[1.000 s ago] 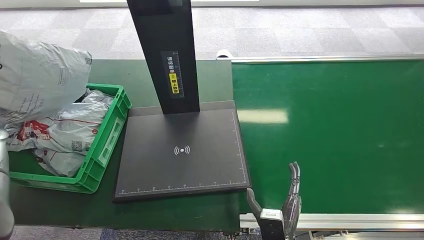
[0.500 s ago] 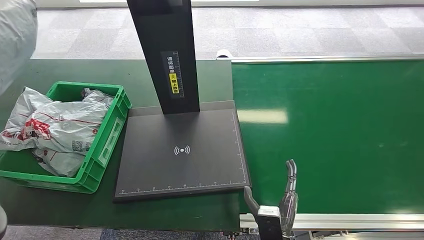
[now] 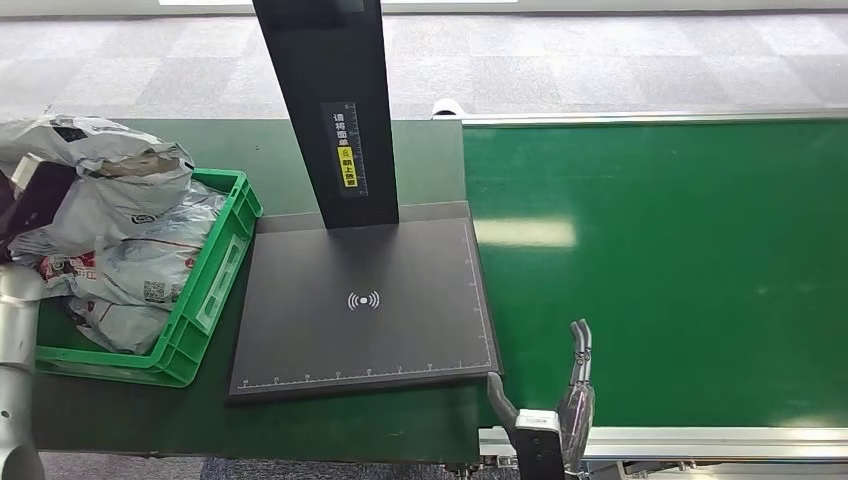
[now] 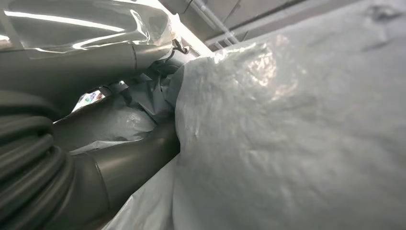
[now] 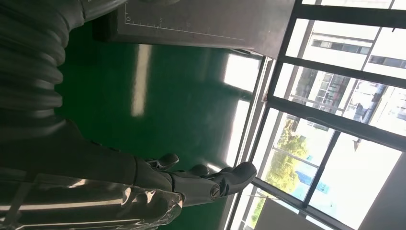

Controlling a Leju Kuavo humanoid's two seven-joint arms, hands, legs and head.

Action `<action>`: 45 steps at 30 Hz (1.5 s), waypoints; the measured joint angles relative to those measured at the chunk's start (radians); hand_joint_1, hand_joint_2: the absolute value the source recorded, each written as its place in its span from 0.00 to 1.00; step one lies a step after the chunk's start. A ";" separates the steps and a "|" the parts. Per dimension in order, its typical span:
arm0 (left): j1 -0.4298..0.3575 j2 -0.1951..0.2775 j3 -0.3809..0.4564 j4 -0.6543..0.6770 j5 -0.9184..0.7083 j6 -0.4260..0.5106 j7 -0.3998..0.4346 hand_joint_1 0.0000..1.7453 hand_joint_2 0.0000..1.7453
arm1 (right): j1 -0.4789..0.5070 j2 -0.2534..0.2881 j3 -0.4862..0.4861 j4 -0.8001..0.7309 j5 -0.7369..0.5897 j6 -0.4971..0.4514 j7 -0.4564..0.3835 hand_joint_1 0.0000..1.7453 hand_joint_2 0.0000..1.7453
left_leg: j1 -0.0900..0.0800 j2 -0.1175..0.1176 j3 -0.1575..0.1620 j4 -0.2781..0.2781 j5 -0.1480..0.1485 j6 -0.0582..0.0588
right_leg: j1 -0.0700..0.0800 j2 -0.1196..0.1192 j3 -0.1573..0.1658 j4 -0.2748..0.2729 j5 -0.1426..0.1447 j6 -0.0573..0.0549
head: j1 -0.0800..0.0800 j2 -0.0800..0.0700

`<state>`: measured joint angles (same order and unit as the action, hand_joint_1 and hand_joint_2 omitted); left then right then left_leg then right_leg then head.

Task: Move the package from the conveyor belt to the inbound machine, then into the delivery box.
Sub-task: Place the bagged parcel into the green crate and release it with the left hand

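A crumpled grey package (image 3: 115, 175) hangs over the far left end of the green delivery box (image 3: 215, 285), on top of the other bags there. My left hand (image 3: 35, 198) grips it at the far left; in the left wrist view the package (image 4: 287, 134) presses against my thumb (image 4: 119, 163). The black inbound machine's platform (image 3: 365, 300) with its upright post (image 3: 330, 100) is bare. Over the near edge of the green conveyor belt (image 3: 680, 270), my right hand (image 3: 560, 400) stands open with its fingers straight, also seen as the right hand (image 5: 191, 182) over the belt.
Several grey and red-printed bags (image 3: 130, 270) fill the delivery box. The belt's metal rail (image 3: 700, 440) runs along the near edge. Grey carpet floor (image 3: 600, 60) lies beyond the table.
The package, held high at the upper left in the earlier frames, has come down onto the pile in the delivery box. The right hand has barely moved.
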<state>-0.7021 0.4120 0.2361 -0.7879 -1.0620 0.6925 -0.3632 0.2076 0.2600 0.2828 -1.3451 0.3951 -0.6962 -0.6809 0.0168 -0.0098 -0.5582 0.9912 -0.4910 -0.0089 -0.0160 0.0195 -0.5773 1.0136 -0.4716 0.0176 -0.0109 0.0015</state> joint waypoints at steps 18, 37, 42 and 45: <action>-0.064 0.023 -0.277 0.291 -0.387 -0.043 0.390 0.00 1.00 | 0.000 -0.029 0.020 -0.008 -0.011 0.000 0.031 0.00 1.00 | 0.000 -0.001 0.001 0.000 0.000 0.000 | 0.000 0.000 0.002 0.000 0.000 0.000 | 0.000 0.000; -0.211 0.270 -0.251 -0.025 0.180 -0.506 0.053 0.00 1.00 | 0.010 -0.037 0.008 -0.021 -0.011 0.000 0.034 0.00 1.00 | 0.003 0.002 -0.002 0.000 0.000 -0.004 | 0.003 0.002 -0.002 0.001 0.000 -0.002 | 0.000 0.000; -0.152 0.372 -0.250 -0.209 0.205 -0.565 0.066 0.00 1.00 | 0.014 -0.037 0.006 -0.023 -0.019 0.000 0.029 0.00 1.00 | 0.003 0.001 -0.002 0.000 0.000 -0.004 | 0.003 0.002 -0.002 0.000 -0.001 -0.003 | 0.000 0.000; -0.092 0.439 -0.235 -0.329 0.274 -0.599 0.071 0.00 1.00 | 0.016 -0.037 0.005 -0.023 -0.021 0.000 0.028 0.00 1.00 | 0.003 0.002 -0.002 0.000 0.000 -0.004 | 0.003 0.002 -0.002 0.000 -0.001 -0.003 | 0.000 0.000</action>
<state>-0.7937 0.8511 0.0009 -1.1173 -0.7883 0.0933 -0.2925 0.2239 0.2227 0.2876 -1.3676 0.3740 -0.6962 -0.6529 0.0197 -0.0076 -0.5599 0.9909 -0.4912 -0.0130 -0.0131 0.0216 -0.5790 1.0140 -0.4727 0.0141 -0.0109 0.0015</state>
